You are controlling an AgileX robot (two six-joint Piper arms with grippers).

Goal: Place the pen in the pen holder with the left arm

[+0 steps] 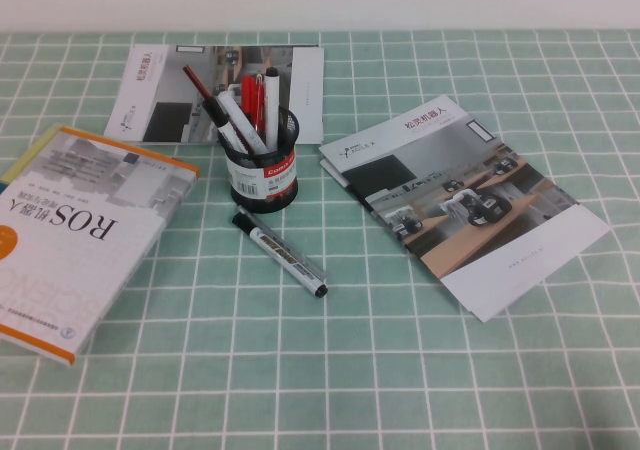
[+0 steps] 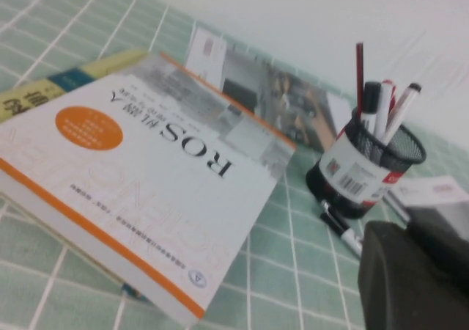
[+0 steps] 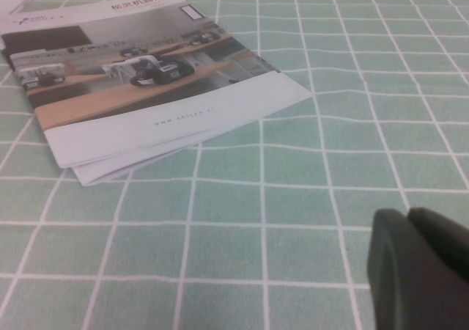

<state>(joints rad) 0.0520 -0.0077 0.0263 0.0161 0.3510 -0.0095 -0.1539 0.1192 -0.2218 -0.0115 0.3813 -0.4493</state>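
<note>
Basically: green-and-white checked cloth (image 1: pixel 420 370) covers the table. Thick ROS book (image 1: pixel 70 235) lies at the robot's left, glossy brochure (image 1: pixel 465 200) at the right, a second brochure (image 1: pixel 215 90) behind the pen holder (image 1: pixel 262 170), a black wire-mesh cylinder already stuffed with red pens and markers. The pen (image 1: pixel 281 254), white barrel and black cap, lies flat just in front of it, unobstructed. Left gripper (image 2: pixel 418 271) closed, empty, beside the book. Right gripper (image 3: pixel 421 271) near the right brochure, also closed and empty.

"ROS" stands in large black letters on the white book (image 1: pixel 75 235) cover.
</note>
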